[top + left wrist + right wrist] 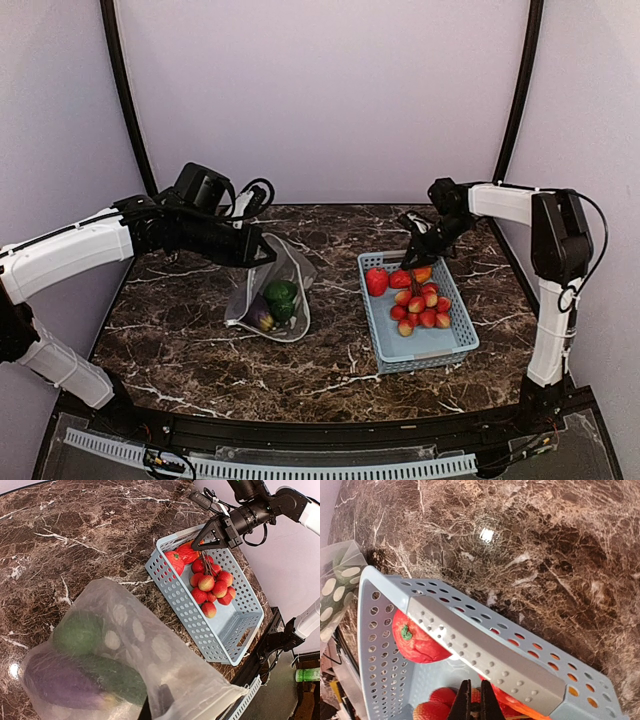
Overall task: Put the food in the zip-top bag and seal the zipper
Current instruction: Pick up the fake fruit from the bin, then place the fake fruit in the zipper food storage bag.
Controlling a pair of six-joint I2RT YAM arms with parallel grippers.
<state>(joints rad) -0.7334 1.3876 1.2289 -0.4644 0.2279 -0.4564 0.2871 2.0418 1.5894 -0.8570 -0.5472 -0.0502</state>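
Note:
The dotted clear zip-top bag [288,268] lies left of centre with a green vegetable [281,295] and the purple eggplant [260,318] inside. My left gripper [262,250] is shut on the bag's mouth edge and holds it up; one finger [165,699] shows through the plastic. The whitish zipper strip [217,701] runs along that edge; no slider shows. My right gripper [413,262] is over the far end of the basket. Its jaws [474,692] are nearly closed on the dark stem of the red fruit bunch [420,305], which lies in the basket.
The light-blue slotted basket [432,345] stands right of centre, its rim [485,655] under the right wrist camera. A larger red fruit [376,281] sits in its far-left corner. The marble table ends at a black front edge.

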